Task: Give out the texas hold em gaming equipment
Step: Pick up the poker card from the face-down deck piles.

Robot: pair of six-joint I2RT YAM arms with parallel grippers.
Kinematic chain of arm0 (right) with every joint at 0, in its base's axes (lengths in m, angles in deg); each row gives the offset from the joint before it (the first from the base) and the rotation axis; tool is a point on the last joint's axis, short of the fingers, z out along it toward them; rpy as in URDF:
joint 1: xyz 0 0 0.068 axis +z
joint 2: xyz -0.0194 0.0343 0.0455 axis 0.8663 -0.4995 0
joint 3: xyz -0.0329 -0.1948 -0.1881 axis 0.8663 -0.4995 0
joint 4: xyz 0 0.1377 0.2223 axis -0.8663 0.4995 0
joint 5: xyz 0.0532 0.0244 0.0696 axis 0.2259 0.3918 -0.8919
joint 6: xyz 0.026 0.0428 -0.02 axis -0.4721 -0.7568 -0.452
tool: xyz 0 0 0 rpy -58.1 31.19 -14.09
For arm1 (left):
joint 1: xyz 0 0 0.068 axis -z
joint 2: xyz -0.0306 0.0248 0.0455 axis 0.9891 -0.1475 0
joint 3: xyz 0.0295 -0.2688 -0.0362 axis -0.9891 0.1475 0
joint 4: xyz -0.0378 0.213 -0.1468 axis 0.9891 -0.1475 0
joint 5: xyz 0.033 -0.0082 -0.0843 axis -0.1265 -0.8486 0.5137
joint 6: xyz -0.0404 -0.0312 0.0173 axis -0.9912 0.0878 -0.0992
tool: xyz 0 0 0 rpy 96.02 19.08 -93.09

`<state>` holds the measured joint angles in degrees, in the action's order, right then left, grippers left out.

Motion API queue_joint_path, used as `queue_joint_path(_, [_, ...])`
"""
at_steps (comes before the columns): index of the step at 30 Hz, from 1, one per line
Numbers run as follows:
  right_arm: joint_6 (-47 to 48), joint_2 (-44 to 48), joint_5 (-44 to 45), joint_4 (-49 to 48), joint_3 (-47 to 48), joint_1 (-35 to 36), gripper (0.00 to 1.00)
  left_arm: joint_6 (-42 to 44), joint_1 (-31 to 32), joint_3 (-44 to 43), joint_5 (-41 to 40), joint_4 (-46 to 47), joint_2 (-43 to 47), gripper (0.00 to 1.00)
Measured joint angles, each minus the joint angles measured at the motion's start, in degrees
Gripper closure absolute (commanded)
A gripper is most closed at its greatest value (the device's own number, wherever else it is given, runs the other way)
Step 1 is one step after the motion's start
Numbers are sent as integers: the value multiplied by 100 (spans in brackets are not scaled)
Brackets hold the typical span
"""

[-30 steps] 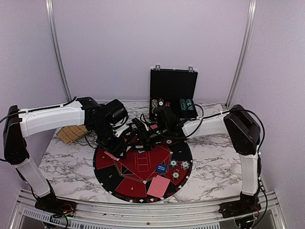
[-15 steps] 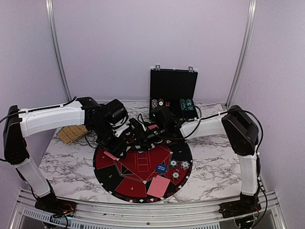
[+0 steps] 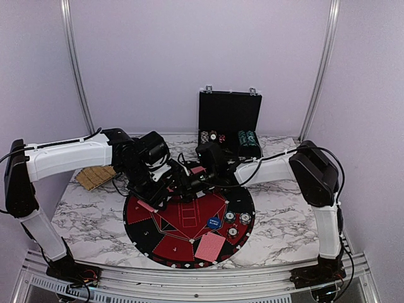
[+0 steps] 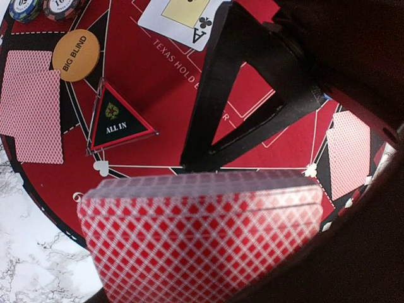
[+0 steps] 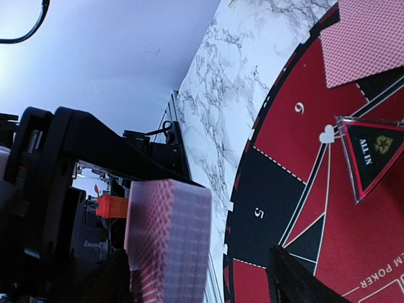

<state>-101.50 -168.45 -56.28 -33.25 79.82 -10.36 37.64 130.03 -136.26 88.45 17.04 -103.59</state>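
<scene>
Left wrist: jaws clasp deck (image 4: 202, 233).

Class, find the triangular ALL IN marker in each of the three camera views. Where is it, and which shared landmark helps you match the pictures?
Top external: not made out; too small, or hidden under the arms.
Left wrist: ALL IN marker left of centre, above the deck of cards.
Right wrist: at the right edge, around mid-height.
Shared landmark: the round black-and-red mat; in both wrist views a white heart sits at the marker's corner.
</scene>
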Motion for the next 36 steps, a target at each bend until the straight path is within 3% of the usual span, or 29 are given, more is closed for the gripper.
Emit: queue_joint_path(36, [39,291,280,-116,-293,-398,59,-2,-2,0,0,-26,-7,59])
